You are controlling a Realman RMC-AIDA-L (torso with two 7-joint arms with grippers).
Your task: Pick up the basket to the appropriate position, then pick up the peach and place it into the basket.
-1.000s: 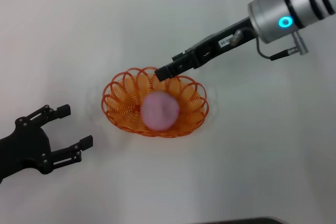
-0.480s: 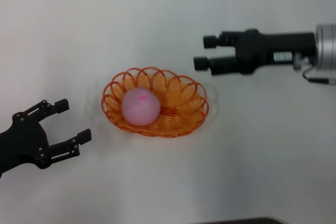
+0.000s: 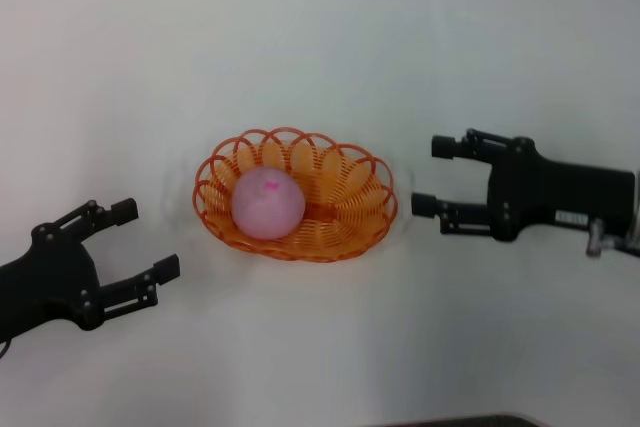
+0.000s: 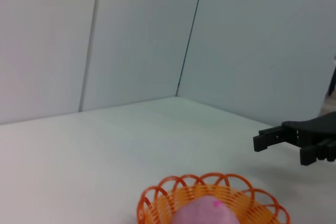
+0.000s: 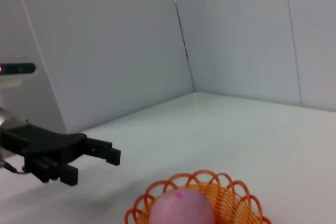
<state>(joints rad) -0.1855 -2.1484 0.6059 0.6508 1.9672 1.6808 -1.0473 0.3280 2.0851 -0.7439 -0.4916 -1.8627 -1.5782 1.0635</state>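
Pulling back now, the right gripper [image 3: 426, 176] has dropped away from the far side of the basket [image 3: 367, 225] and sits lower and farther out to the right, level with the basket's right end and clear of the rim. Its two fingers are spread apart with nothing between them, tips pointing in toward the basket. The peach [image 3: 268, 204] lies inside the basket, resting toward the left end against the woven wall, a small bright pink mark on its upper surface; it is in the same spot as half a second ago, after having rolled left from the middle. The basket itself has not shifted and sits flat on the white table [image 3: 320, 37], roughly central. Over on the other side, the left gripper [image 3: 146, 240] waits low and to the left of the basket, apart from it, fingers splayed wide and empty, barely changed in position. From the left wrist view the basket rim [image 4: 157, 196] and the top of the peach [image 4: 205, 213] show, with the right gripper [image 4: 258, 142] beyond them. The right wrist view shows the peach [image 5: 181, 208] inside the basket [image 5: 239, 192], and the left gripper [image 5: 107, 156] farther off.
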